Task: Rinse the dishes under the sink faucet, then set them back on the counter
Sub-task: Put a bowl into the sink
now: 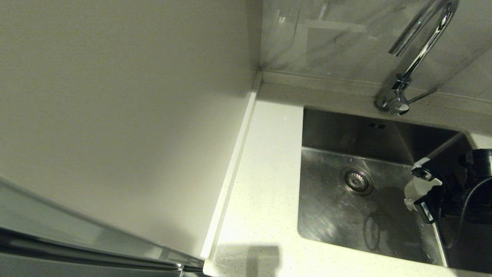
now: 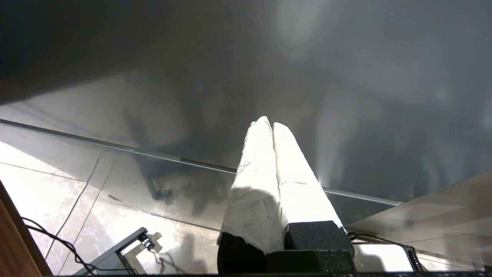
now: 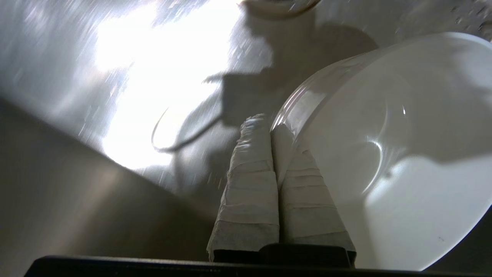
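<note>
The counter (image 1: 265,169) is seen as a white speckled worktop wrapped around the sink (image 1: 326,215) on its left and far sides, with a low raised strip where it meets the cream wall panel (image 1: 115,96). The sink, a square-cornered steel basin, is set into the counter with its round strainer drain (image 1: 356,181) toward the far side of the floor and two small overflow slots (image 1: 377,125) in the far wall.

The faucet (image 1: 417,46) is mounted on the counter just behind the sink's far edge; its gooseneck is arched upward and its spout end is pointed back down over the basin, while the thin side lever (image 1: 423,96) is stretched out to the right of the base.

The right gripper (image 3: 272,125) is held low over the right part of the sink, and its wrapped fingers are clamped on the rim of the white bowl (image 3: 392,154). The bowl is held tilted on edge, its open face turned toward the wrist camera and its rim pinched between the finger pads; the steel sink floor is seen beyond it.

The left gripper (image 2: 272,125) is parked away from the sink, over a tiled floor (image 2: 57,192), with its fingers pressed together on nothing.
</note>
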